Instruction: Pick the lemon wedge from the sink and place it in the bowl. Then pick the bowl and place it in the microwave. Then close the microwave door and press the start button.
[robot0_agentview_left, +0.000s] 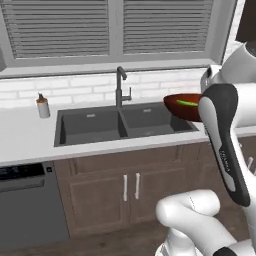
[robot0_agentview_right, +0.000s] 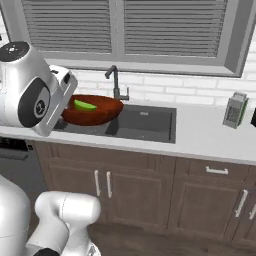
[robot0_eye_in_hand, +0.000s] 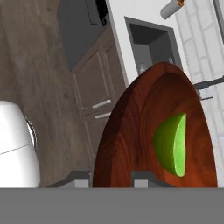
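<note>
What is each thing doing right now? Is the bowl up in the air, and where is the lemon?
bowl: lifted above the sink, held at its rim.
lemon wedge: lying inside the bowl.
end effector: shut on the bowl's rim.
sink: both basins bare, no water running.
cabinet doors: closed.

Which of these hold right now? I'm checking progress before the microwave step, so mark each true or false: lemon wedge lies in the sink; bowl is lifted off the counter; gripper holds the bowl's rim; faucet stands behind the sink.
1. The lemon wedge lies in the sink. False: it lies in the bowl.
2. The bowl is lifted off the counter. True.
3. The gripper holds the bowl's rim. True.
4. The faucet stands behind the sink. True.
5. The bowl is blue. False: reddish-brown.
</note>
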